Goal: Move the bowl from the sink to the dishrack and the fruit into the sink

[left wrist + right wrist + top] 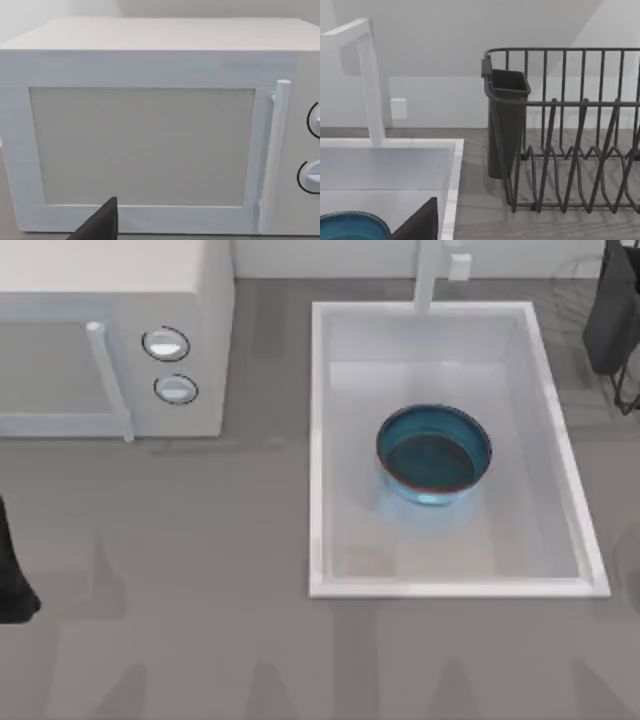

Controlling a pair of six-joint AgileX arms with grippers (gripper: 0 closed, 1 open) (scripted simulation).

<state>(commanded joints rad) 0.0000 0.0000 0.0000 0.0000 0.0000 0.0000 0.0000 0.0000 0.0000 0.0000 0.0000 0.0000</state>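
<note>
Bowl (pixel 433 454): upright in mid sink (pixel 565 455), clear of all four walls; below and beside right end effector (pixel 417 222).
Handling: looks rigid, glossy, likely slippery and breakable; thin rim is the best hold, one finger inside, one outside.
Right end effector: a dark fingertip near sink's edge; spread cannot tell.
Left end effector (pixel 97 225): parked facing microwave (pixel 150 135); spread cannot tell.
Dishrack (pixel 570 150): ahead of right end effector, past sink rim; black open-topped holder at its left end.
Room: open above bowl; lift must clear sink wall; faucet (pixel 370 85) at the back.
Fruit: not located.
</note>
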